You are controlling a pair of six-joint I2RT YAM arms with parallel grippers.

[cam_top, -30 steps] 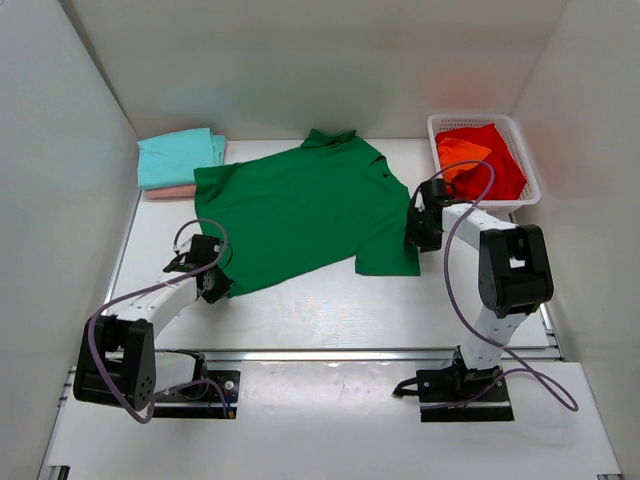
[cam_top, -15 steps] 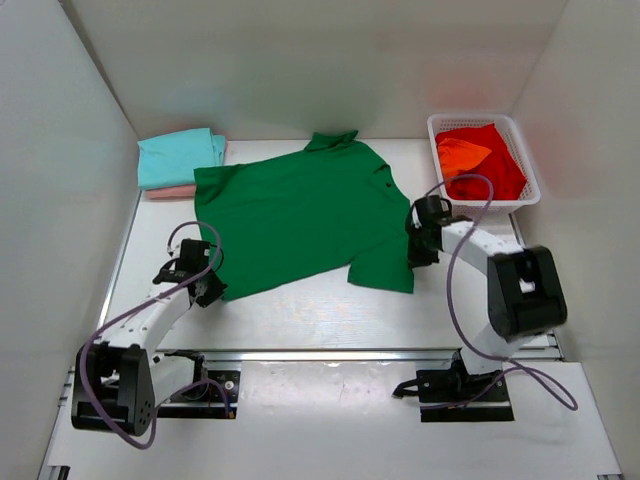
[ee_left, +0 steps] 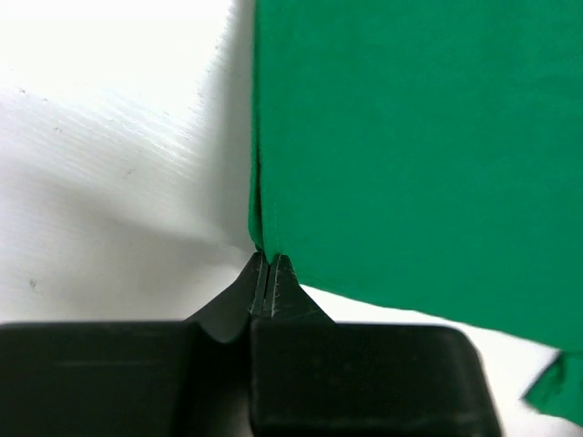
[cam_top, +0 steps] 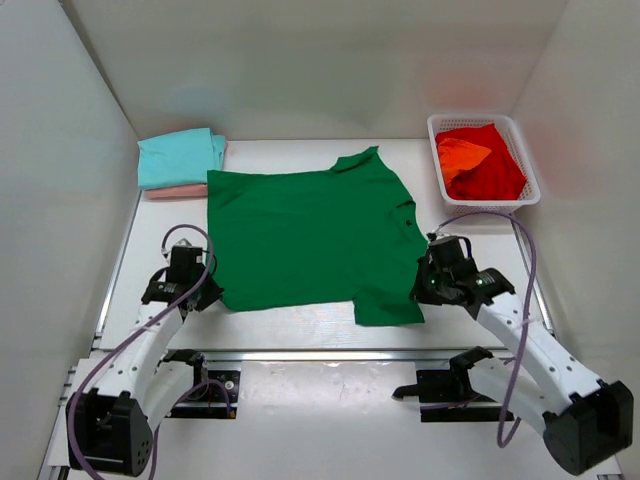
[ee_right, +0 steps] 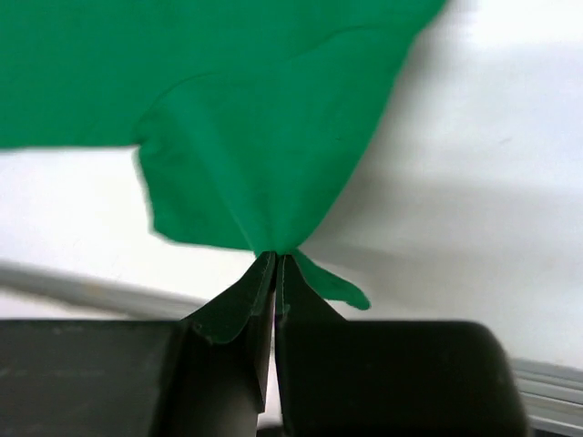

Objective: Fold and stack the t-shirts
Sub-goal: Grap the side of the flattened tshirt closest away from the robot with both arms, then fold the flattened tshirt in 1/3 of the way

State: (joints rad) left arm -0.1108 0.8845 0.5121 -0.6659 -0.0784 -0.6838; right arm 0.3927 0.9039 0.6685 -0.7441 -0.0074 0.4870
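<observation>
Far-left stack: a folded teal t-shirt [cam_top: 178, 157] lies on a folded pale pink t-shirt [cam_top: 170, 192] at about 10 o'clock on the white table [cam_top: 290, 330], close to the left wall; only a thin strip of pink shows under the teal.

Left pincer: the left gripper [cam_top: 210, 297] sits at about 8 o'clock; its jaws are pressed together on the near-left corner of the dark green t-shirt [cam_top: 305, 230]; in the left wrist view the cloth's edge rises straight up from between the closed tips.

Centre: the dark green t-shirt lies spread open and nearly flat across the middle of the table; its collar points toward 3 o'clock; one sleeve reaches toward 5 o'clock, near the front edge; its far-left corner lies just beside the teal stack.

Right pincer: the right gripper [cam_top: 420, 290] sits at about 4 o'clock; its jaws are closed tight on the edge of that near sleeve; in the right wrist view the cloth gathers into folds at the tips, and a small flap pokes out to one side.

Far-right container: a white lattice basket [cam_top: 530, 165] stands at about 2 o'clock by the right wall; a red t-shirt [cam_top: 495, 170] fills it; an orange t-shirt [cam_top: 460, 152] lies crumpled on its left side; the basket stands apart from the green cloth.
</observation>
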